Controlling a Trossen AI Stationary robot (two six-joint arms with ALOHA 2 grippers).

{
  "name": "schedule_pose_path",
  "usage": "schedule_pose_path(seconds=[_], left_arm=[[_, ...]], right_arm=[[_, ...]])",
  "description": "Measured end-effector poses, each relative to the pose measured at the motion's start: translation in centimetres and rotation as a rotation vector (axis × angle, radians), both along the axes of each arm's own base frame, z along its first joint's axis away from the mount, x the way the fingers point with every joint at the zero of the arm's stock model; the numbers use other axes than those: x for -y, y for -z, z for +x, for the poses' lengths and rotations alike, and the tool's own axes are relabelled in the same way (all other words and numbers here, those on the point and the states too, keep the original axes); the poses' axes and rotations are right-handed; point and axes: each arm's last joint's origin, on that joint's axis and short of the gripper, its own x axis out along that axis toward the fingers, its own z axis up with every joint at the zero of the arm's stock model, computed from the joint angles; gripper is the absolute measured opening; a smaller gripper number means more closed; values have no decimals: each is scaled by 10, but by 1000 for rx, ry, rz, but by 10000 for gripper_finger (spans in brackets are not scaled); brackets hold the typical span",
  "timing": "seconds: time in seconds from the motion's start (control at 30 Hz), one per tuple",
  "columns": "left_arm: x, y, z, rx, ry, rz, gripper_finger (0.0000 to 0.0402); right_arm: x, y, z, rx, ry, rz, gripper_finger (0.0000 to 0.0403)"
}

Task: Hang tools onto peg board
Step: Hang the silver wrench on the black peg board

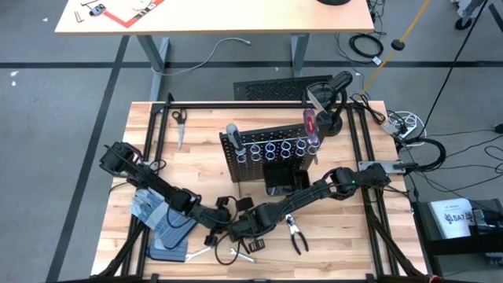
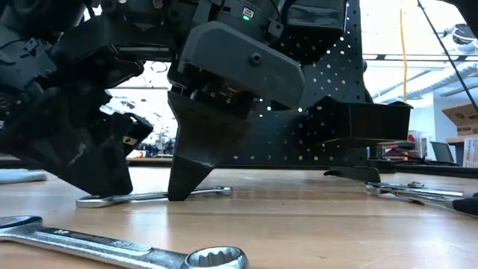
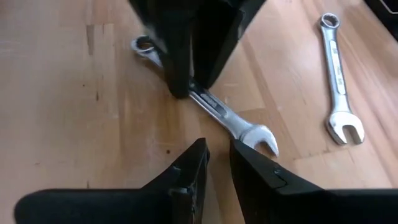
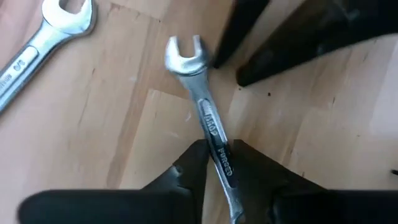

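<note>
The right gripper [image 4: 214, 163] stands down on the table [image 1: 377, 236] at the front, its fingers closed on the shank of a small silver wrench [image 4: 205, 115] that lies flat on the wood, open-end jaw pointing toward the left gripper [image 3: 217, 158]. That gripper sits just beside the wrench's open end, fingers nearly together and holding nothing. A second wrench [image 4: 37, 43] lies close by, untouched. The peg board [image 1: 271, 149] stands upright mid-table, well apart. Judgement: the wrench is rigid, smooth steel, light for its length and thin against the board, so liable to slip or pivot. A hold at mid-shank looks sound; the ring end should stay free for hanging
</note>
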Motion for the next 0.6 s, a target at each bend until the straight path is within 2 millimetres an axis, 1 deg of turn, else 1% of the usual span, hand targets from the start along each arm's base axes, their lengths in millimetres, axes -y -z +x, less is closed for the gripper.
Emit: schedule_pose_path(seconds=[0.13, 0.17, 0.37, 0.5, 0.6], left_arm=[[0, 0, 0, 2, -1, 8, 82], [0, 0, 0, 2, -1, 8, 82], [-1, -4, -1, 9, 4, 2, 82], [-3, -15, -4, 17, 18, 13, 82], [-4, -29, -7, 43, 20, 3, 82]], right_arm=[[-2, 0, 0, 4, 10, 5, 13], [-3, 0, -1, 7, 9, 2, 7], [-5, 1, -1, 14, 13, -5, 1], [-6, -2, 1, 46, 19, -14, 1], [-6, -2, 2, 68, 24, -19, 0]])
